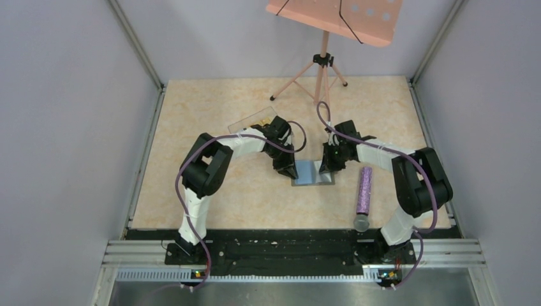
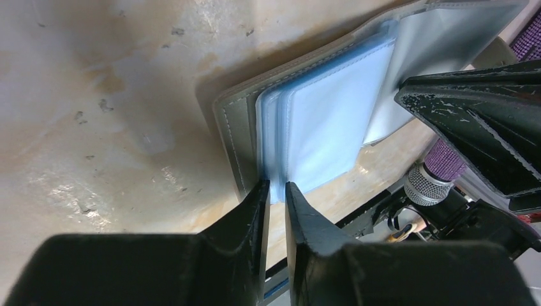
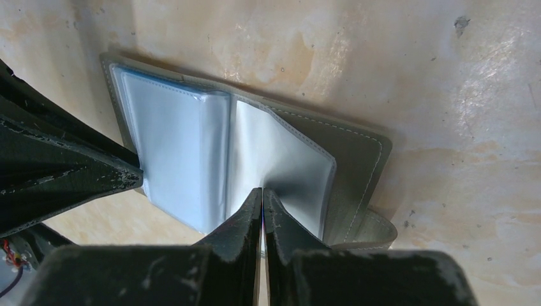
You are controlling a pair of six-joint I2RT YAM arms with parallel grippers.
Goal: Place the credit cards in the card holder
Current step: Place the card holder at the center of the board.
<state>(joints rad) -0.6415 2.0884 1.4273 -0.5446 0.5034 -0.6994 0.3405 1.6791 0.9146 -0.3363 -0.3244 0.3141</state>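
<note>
The dark-grey card holder (image 1: 312, 173) lies open on the table between both arms, its pale clear sleeves fanned out. In the left wrist view my left gripper (image 2: 277, 186) is shut on the near corner of the bluish sleeve stack (image 2: 325, 121), beside the grey cover (image 2: 229, 127). My right gripper (image 3: 262, 191) is shut on the edge of one lifted sleeve (image 3: 281, 156) over the right half of the cover (image 3: 357, 153). Yellow-orange credit cards (image 1: 263, 120) show faintly in a clear box behind the left arm, mostly hidden.
A purple glitter microphone (image 1: 364, 191) lies right of the holder, near the right arm. The clear box (image 1: 249, 122) sits at the back left. A pink music stand (image 1: 322, 70) rises at the far edge. Grey walls close in both sides.
</note>
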